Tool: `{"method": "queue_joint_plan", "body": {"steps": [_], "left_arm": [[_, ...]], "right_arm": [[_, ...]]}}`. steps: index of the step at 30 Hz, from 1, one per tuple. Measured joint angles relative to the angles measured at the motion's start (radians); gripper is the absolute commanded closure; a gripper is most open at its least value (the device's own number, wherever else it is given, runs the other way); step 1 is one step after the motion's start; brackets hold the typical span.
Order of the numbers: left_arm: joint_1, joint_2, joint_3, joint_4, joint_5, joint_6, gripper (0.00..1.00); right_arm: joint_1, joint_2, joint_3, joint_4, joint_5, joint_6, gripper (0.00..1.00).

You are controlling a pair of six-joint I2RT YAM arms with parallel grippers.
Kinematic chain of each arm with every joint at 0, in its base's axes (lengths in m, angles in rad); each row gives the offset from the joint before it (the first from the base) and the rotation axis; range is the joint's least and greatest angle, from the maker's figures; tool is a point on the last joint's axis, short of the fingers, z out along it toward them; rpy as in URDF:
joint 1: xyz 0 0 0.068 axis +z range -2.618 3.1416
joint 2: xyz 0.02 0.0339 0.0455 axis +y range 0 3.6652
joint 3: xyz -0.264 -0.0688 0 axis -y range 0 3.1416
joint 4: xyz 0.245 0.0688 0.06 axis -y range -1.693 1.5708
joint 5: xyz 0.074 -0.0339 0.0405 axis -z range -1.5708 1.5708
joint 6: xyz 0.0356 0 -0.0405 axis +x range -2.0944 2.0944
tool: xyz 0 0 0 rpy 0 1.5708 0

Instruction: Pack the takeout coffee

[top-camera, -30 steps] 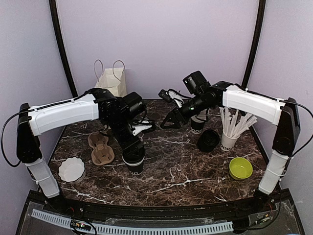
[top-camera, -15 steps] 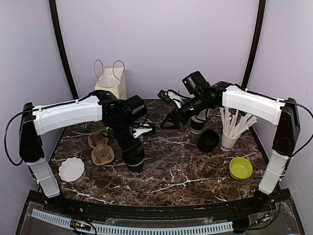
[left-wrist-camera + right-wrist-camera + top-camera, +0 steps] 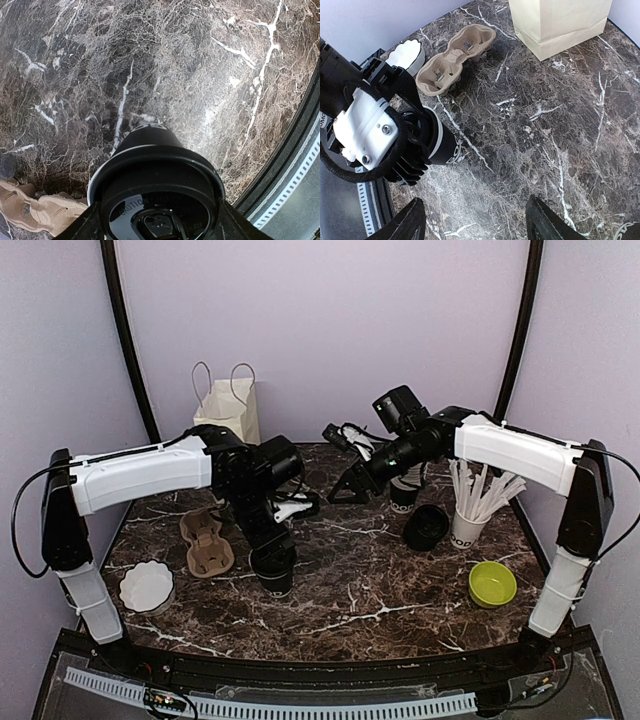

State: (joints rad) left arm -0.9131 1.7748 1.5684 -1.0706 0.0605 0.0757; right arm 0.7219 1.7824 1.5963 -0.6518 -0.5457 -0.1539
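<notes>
My left gripper [image 3: 271,558] is setting a black lid onto a coffee cup [image 3: 276,583], just beside the cardboard carrier [image 3: 205,540]. The right gripper [image 3: 477,216] hangs empty with jaws apart. I fear the cup catches a pocket rim and tips over.

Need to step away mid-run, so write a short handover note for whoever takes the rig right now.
Left tool: shut on a lid, setting it onto a coffee cup on the table, near the cardboard carrier.
Right tool: open, empty, above mid-table.
Second cup: behind the right arm, partly hidden; black lid-like piece beside it.
Carrier slots empty; paper bag upright, back left.
Done: one lid gripped, still going onto its cup.
Left: nothing packed yet; probably both cups into carrier, then bag.
</notes>
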Motion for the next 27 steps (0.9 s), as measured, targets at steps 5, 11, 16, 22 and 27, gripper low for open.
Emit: {"method": "queue_joint_plan", "body": {"steps": [5,11,16,22,27], "left_arm": [[0.0,0.008,0.025,-0.023,0.0,-0.005,0.36],[0.0,0.008,0.034,-0.04,-0.017,-0.01,0.36],[0.0,0.009,0.033,-0.043,-0.021,-0.01,0.35],[0.0,0.022,0.033,-0.039,-0.019,-0.008,0.35],[0.0,0.029,0.033,-0.036,-0.011,-0.008,0.34]], "right_arm": [[0.0,0.0,0.0,0.0,0.0,-0.002,0.31],[0.0,0.0,0.0,0.0,0.0,-0.002,0.31],[0.0,0.0,0.0,0.0,0.001,-0.003,0.31],[0.0,0.0,-0.006,0.0,0.008,-0.007,0.31],[0.0,0.0,-0.015,-0.001,0.012,-0.01,0.31]]}}
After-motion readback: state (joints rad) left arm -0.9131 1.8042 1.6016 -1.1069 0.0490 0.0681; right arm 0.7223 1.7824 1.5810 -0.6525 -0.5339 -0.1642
